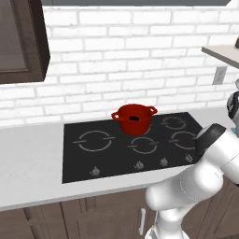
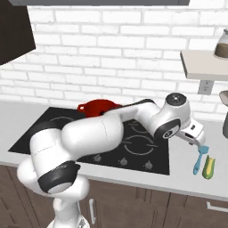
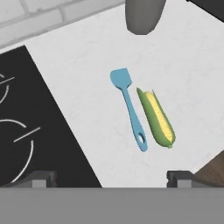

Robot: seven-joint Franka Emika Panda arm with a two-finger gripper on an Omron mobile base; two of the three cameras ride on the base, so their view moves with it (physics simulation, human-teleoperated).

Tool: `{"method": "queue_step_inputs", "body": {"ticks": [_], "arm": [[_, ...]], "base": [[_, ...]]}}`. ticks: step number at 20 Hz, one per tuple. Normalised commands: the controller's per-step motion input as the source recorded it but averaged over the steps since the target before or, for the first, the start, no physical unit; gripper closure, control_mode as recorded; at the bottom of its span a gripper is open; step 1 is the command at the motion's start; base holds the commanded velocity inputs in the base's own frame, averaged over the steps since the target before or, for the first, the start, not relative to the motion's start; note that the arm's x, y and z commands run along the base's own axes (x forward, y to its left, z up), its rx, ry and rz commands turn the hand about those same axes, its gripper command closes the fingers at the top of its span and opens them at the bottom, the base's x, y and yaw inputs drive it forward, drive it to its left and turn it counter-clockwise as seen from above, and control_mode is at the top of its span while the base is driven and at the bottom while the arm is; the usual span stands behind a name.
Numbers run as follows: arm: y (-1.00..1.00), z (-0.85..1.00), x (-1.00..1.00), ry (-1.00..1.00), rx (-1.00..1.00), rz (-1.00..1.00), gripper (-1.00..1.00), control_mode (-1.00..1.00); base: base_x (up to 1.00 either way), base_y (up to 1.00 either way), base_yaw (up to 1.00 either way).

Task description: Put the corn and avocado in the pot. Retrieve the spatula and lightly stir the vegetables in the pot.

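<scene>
Hand view, nearest first: gripper [image 3: 112, 177] fingertips stand wide apart at the bottom edge, nothing between them. Beyond them, on the pale counter [image 3: 87, 109], lie the blue spatula [image 3: 130, 108] and the corn [image 3: 157, 118], side by side, just beside each other, a thin gap between. Black cooktop [image 3: 26, 131] edge on one side; a grey rounded object [image 3: 142, 15] at the far edge, kind unclear.

Right base view: arm reaches right past the cooktop [image 2: 147, 153], gripper [image 2: 198, 144] over the spatula [image 2: 199, 159] and corn [image 2: 208, 167], which lie on the counter [image 2: 187, 178] near its front edge. Pot [image 2: 99, 107] farther back, partly hidden behind the arm.

Left base view: pot [image 1: 134, 117] whole, on the far middle of the cooktop [image 1: 84, 158], with a small dark lump inside, probably the avocado [image 1: 134, 117].
</scene>
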Motion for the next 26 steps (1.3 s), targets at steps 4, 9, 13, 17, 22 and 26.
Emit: {"method": "queue_step_inputs", "body": {"ticks": [4,9,13,17,22,26], "arm": [[-0.11,-0.05,-0.14,0.00,0.00,0.00,-1.00,-1.00],[0.00,-0.05,-0.11,0.02,-0.04,0.00,-1.00,-1.00],[-0.06,-0.28,-0.03,-0.01,-0.16,0.00,-1.00,-1.00],[-0.10,-0.24,-0.02,0.00,-0.09,0.00,-1.00,-1.00],[-0.05,-0.14,0.00,0.00,-0.01,0.00,-1.00,-1.00],[-0.17,-0.10,0.00,0.00,0.00,0.01,-1.00,-1.00]], "base": [[0.00,0.00,0.00],[0.00,0.00,0.00],[0.00,0.00,0.00],[0.00,0.00,0.00],[0.00,0.00,0.00],[0.00,0.00,0.00]]}}
